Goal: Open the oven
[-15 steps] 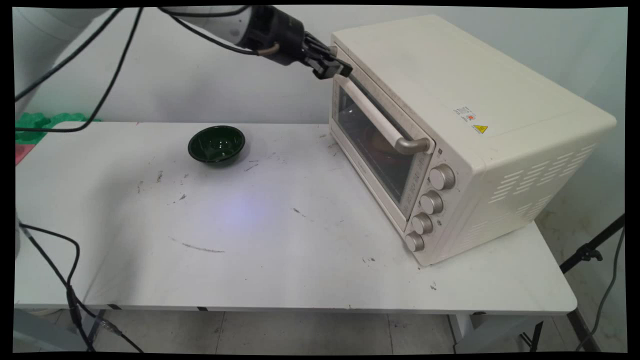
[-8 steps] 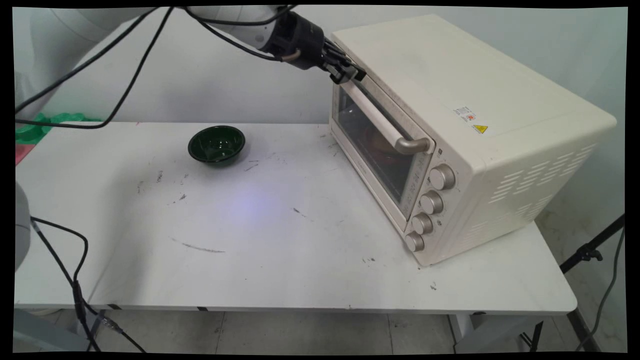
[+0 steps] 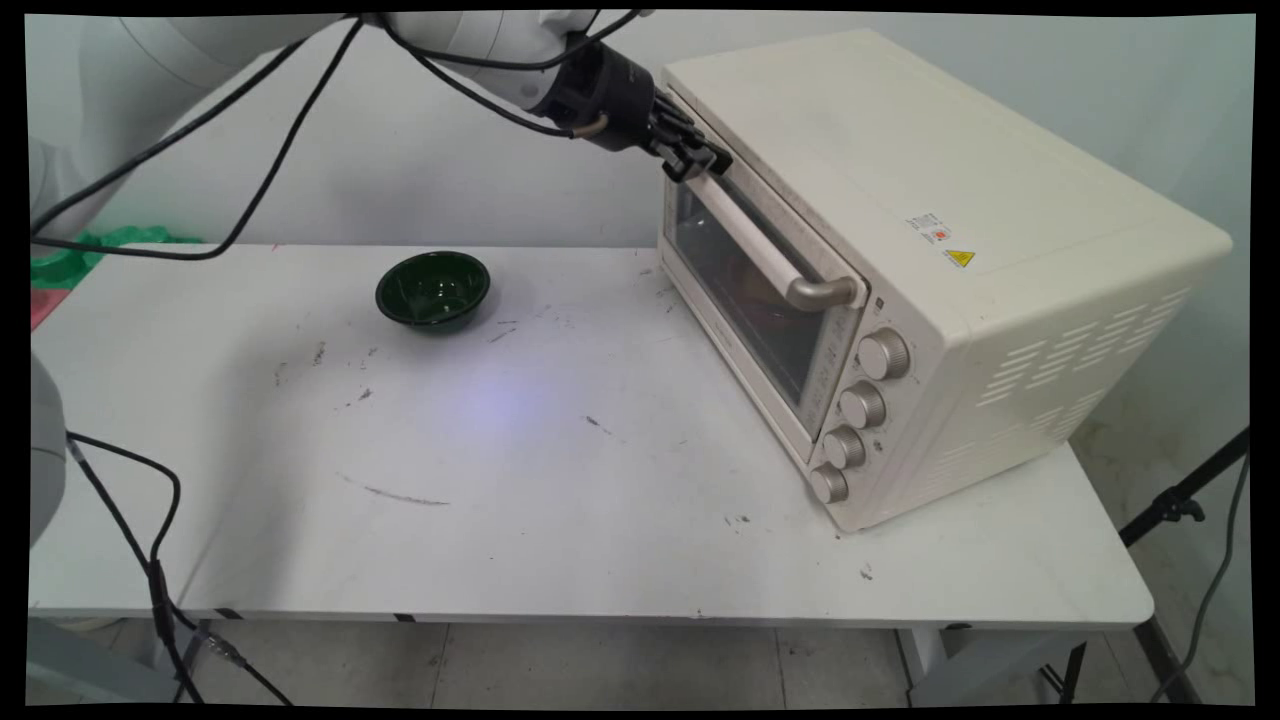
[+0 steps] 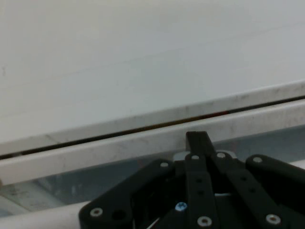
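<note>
While the main view is taking in the whole table (image 3: pixel 560 480), with the cream toaster oven (image 3: pixel 900 240) sitting on its right half and the gripper (image 3: pixel 700 160) reaching in from the upper left to the far top corner of the oven's door (image 3: pixel 745 275), the hand view is pressing close against that corner, showing only the door's top edge (image 4: pixel 143 143), a dark seam above it and a strip of glass and part of the handle below. From that near view the black fingers (image 4: pixel 198 143) are appearing drawn together with the tip against the door's upper edge, seemingly clenched on nothing, though the linkage is hiding much. Only the main view is showing the handle (image 3: pixel 765 255) clearly, its long axis running along the door's top from the gripper toward the knobs (image 3: pixel 860 405), and a dark green bowl (image 3: pixel 433 289) standing well apart to the left.
</note>
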You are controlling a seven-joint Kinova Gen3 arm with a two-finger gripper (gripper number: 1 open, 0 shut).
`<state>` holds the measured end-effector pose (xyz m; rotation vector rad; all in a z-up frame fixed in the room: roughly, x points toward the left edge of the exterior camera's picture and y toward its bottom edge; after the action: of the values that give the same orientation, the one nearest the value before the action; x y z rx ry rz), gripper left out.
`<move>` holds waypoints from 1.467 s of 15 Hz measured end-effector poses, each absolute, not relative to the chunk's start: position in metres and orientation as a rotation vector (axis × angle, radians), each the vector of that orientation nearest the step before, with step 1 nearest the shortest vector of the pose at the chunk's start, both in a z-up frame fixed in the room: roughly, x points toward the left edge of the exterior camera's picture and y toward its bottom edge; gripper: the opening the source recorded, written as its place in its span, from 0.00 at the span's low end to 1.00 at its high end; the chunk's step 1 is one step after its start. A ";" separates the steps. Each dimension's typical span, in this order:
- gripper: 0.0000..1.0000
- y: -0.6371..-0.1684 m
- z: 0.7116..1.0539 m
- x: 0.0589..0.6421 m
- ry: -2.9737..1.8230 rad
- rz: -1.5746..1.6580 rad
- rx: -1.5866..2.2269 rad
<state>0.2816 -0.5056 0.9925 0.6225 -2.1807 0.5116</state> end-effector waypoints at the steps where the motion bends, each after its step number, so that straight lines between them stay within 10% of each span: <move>1: 0.00 -0.505 0.991 0.282 -2.187 0.511 0.620; 22: 0.00 -0.473 0.962 0.346 -2.240 0.452 0.710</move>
<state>0.3455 -0.4725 0.9623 0.7098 -2.2398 0.4524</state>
